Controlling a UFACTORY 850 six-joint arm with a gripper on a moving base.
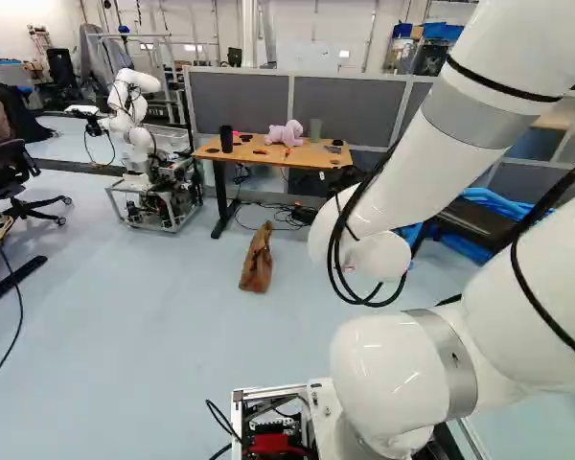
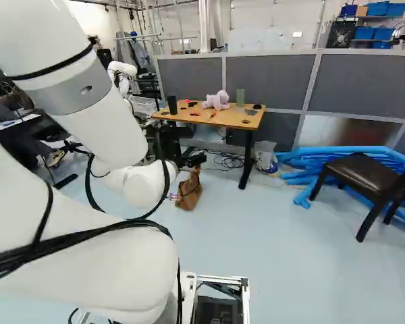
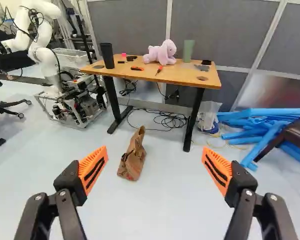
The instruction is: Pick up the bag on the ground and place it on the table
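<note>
In the right base view, a dark part of my gripper [image 2: 189, 159] shows past the white wrist; the arm hides the gripper in the left base view. Seen from the wrist, the gripper [image 3: 154, 169] has its two orange-padded fingers spread wide, nothing between them touching either pad. A crumpled brown bag [image 3: 133, 159] rests on the floor, ahead of the fingers and nearer the one beside the other robot's side. The same bag [image 1: 257, 261] shows whole in the left base view. Beyond it stands the wooden-topped table [image 3: 182, 75] with dark legs.
On the table are a pink plush toy [image 3: 161, 52], a black cup [image 3: 107, 55], a green cup [image 3: 188, 50] and small items. Cables [image 3: 171, 120] lie beneath. Another robot [image 1: 134, 125] stands beside the table; blue tubes [image 2: 304, 165] and a dark chair [image 2: 366, 173] are on its opposite side.
</note>
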